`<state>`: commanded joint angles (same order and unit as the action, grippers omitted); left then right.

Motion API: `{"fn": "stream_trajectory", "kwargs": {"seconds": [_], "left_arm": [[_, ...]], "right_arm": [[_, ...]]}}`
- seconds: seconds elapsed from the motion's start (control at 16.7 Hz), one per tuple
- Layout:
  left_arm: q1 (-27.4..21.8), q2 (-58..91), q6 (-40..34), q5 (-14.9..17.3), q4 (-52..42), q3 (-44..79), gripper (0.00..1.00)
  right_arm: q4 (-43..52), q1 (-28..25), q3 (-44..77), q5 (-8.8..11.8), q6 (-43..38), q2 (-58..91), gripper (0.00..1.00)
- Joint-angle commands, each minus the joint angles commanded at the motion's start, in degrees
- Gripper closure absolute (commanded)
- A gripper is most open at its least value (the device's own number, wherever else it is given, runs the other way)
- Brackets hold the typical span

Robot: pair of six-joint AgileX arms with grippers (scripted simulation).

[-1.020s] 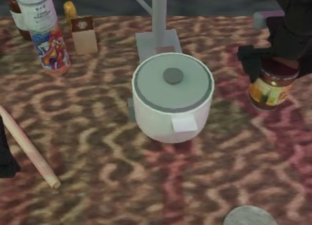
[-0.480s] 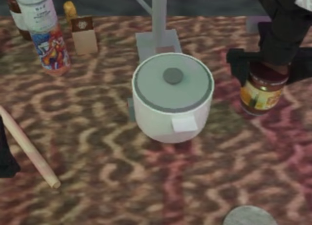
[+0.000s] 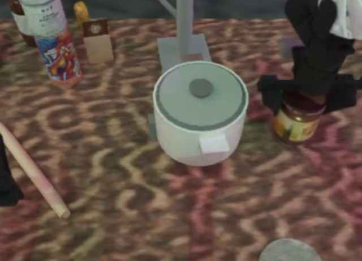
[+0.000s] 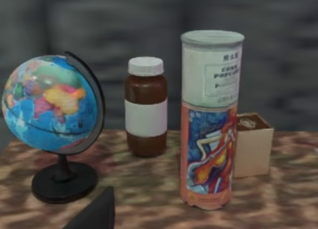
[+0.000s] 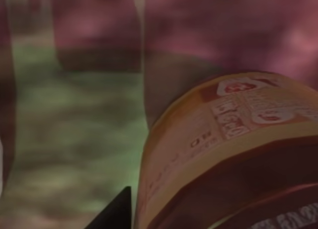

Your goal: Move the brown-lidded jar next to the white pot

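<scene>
The white pot [image 3: 201,111] with its flat grey lid stands at the table's middle. Just to its right is the brown-lidded jar [image 3: 294,127], with a narrow gap between them. My right gripper [image 3: 305,97] comes down from above and is shut on the jar at its lid. The right wrist view shows the jar's yellow-orange label [image 5: 223,139] at the lower right, with one dark fingertip [image 5: 117,214] against it. Whether the jar rests on the cloth cannot be told. My left gripper [image 3: 5,184] is parked at the left edge, open.
A tall white bottle [image 3: 54,40] with a colourful label, a brown bottle [image 4: 145,107], a small carton [image 3: 97,40] and a globe [image 4: 47,105] stand at the back left. A wooden stick [image 3: 34,173] lies at the left. A grey stand [image 3: 184,46] rises behind the pot.
My right gripper has carried the jar leftward toward the pot and a little toward the front. The left arm has not moved.
</scene>
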<state>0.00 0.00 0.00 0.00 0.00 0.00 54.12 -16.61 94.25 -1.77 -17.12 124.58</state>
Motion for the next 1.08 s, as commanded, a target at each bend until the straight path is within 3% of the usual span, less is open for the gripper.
{"fn": "stream_trajectory", "kwargs": {"seconds": [0.24, 1.02, 1.08], "left_arm": [[0.0, 0.0, 0.0, 0.0, 0.0, 0.0, 0.0], [0.0, 0.0, 0.0, 0.0, 0.0, 0.0, 0.0], [0.0, 0.0, 0.0, 0.0, 0.0, 0.0, 0.0]], "right_arm": [[-0.61, -0.01, -0.48, -0.04, -0.01, 0.26, 1.0], [-0.61, -0.01, -0.48, -0.04, -0.01, 0.26, 0.02], [-0.61, -0.01, -0.48, -0.04, -0.01, 0.26, 0.0]]}}
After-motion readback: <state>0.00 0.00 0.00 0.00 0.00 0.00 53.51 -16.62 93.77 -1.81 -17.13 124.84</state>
